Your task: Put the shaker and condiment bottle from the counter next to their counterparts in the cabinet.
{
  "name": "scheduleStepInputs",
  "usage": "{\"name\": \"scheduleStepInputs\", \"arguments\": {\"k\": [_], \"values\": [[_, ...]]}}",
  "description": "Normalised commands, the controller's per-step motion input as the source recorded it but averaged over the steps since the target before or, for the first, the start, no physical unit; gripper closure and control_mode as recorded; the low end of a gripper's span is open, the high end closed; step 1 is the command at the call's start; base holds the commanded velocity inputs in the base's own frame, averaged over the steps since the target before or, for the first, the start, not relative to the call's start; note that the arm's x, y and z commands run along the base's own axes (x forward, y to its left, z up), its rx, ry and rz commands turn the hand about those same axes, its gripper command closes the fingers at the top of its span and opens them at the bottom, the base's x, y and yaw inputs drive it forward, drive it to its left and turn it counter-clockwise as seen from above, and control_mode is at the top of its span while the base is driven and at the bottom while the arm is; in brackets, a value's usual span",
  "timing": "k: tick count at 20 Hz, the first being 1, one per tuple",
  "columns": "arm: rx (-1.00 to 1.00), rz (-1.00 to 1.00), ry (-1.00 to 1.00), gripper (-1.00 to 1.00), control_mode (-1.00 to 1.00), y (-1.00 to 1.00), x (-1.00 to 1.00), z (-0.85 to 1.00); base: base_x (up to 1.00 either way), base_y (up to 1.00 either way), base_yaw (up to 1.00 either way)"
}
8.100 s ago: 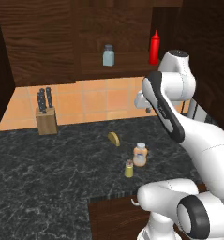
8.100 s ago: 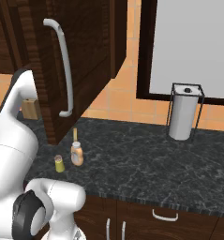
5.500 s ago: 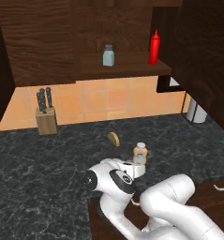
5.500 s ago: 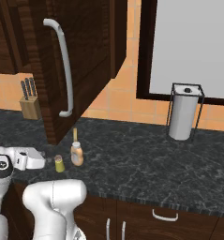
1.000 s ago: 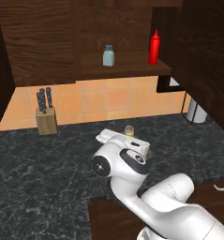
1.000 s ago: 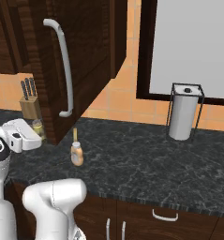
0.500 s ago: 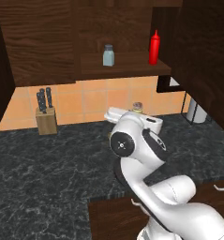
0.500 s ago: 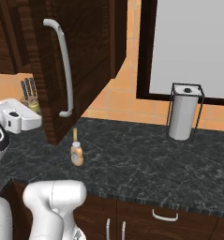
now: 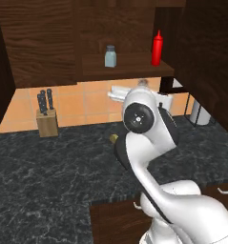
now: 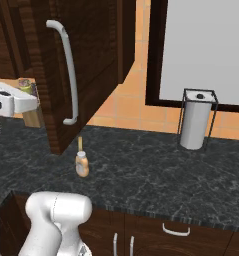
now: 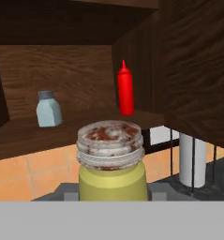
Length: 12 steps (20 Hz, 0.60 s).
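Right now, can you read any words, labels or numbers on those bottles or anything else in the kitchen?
None: nothing here carries readable text.
The shaker held in the gripper: plain, no label.
The grey shaker and red bottle on the shelf: no print.
The orange bottle: a whitish band, no legible writing.

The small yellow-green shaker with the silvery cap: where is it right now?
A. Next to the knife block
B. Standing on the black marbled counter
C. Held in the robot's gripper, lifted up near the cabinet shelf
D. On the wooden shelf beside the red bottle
C: the hand view shows the small yellow-green shaker with the silvery cap clamped between the gripper fingers, with the wooden cabinet shelf just ahead.
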Motion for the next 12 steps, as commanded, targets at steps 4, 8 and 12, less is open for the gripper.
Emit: {"name": "scheduleStepInputs", "arguments": {"k": [4, 8, 12], "values": [[-0.11, 0.18, -0.16, 1.00, -1.00, 0.27, -0.37, 0.11, 0.00, 0.00, 0.00], [0.00, 0.13, -0.02, 1.00, -1.00, 0.00, -0.02, 0.48, 0.00, 0.00, 0.00], [0.00, 0.10, 0.03, 1.00, -1.00, 0.00, 0.00, 0.49, 0.00, 0.00, 0.00]]}}
